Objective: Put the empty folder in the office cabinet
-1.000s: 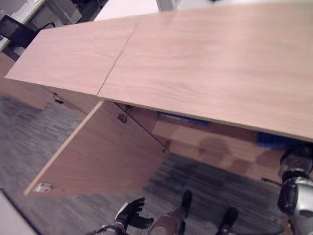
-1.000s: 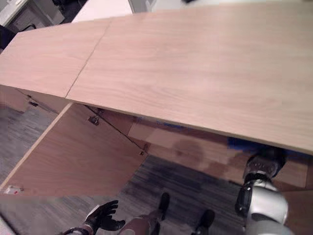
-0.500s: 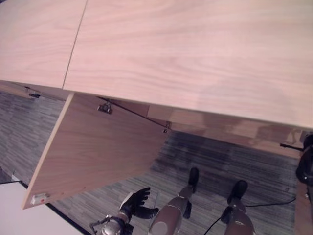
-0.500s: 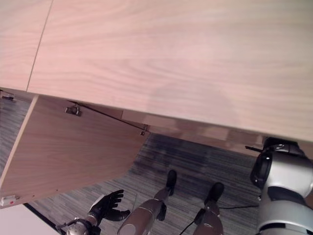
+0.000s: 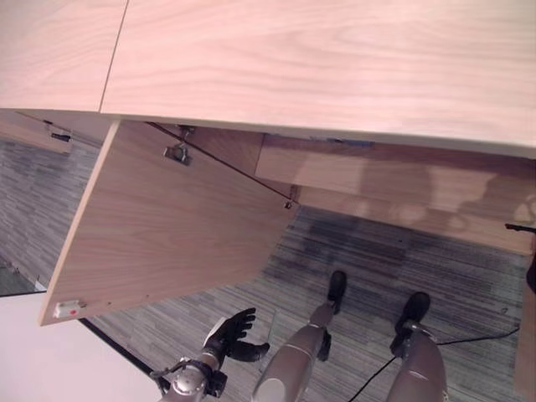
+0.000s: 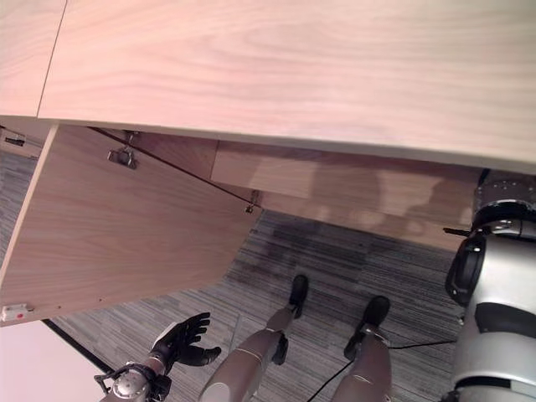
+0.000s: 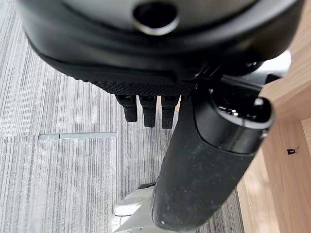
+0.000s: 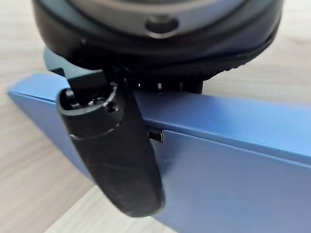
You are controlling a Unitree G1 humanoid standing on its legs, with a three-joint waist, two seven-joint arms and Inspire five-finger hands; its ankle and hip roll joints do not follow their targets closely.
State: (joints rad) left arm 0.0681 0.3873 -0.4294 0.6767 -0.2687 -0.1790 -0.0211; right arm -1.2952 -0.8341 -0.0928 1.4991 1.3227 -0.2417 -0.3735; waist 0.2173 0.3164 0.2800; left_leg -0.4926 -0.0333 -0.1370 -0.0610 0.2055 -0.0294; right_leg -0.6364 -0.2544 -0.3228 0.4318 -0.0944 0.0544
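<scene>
Folder [image 8: 233,160], blue, being released by right robot hand [image 8: 116,155] inside cabinet [image 5: 335,75].

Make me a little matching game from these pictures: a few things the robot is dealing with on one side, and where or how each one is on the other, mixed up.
Things:
1. blue folder
2. left hand
3. cabinet door
4. right hand

Places or states:
A. swung open over the grey carpet
B. held low over the carpet with relaxed fingers, holding nothing
C. lying against light wood, being released by a hand
D. thumb laid across a blue face, fingers over its top edge

Pairs: 1-C, 2-B, 3-A, 4-D
</scene>
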